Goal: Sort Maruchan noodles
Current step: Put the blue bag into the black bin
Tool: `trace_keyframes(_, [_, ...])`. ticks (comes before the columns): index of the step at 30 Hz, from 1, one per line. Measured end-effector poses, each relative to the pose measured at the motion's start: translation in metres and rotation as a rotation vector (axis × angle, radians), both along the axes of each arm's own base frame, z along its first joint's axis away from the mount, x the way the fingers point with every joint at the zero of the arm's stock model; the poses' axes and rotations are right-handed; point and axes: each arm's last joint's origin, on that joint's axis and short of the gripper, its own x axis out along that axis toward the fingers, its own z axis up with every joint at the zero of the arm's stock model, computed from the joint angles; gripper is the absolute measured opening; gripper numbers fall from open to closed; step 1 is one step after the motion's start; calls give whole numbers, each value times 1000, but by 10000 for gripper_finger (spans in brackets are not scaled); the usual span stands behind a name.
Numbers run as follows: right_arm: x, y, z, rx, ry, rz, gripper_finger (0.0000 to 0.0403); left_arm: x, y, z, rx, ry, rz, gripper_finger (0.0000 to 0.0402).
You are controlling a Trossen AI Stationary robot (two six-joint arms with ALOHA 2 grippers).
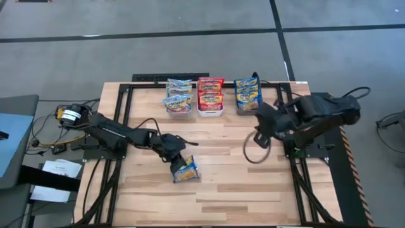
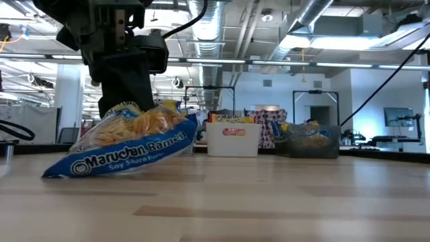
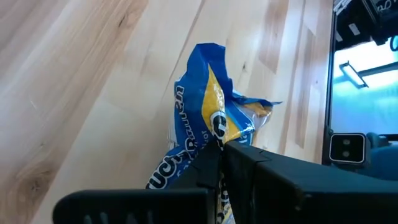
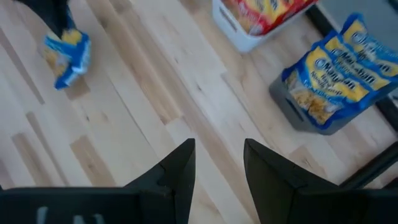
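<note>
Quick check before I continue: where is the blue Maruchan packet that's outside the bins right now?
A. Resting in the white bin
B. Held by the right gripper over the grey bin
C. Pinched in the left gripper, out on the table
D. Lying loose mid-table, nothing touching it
C: the left gripper is shut on the blue packet; the right gripper hangs open and empty.

Near end of the blue packet (image 3: 211, 130) hidden behind the left hand (image 3: 217, 163)
</note>
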Motion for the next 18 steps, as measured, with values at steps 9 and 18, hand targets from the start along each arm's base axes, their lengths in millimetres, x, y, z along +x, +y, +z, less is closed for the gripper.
trace_keyframes(9, [-12,37,1,-3,-126,-76,159,7,10,8,39,-115,-3,0])
trace_keyframes(18, [8,67,-15,85,-171,-237,159,10,16,13,85,-194,-44,0])
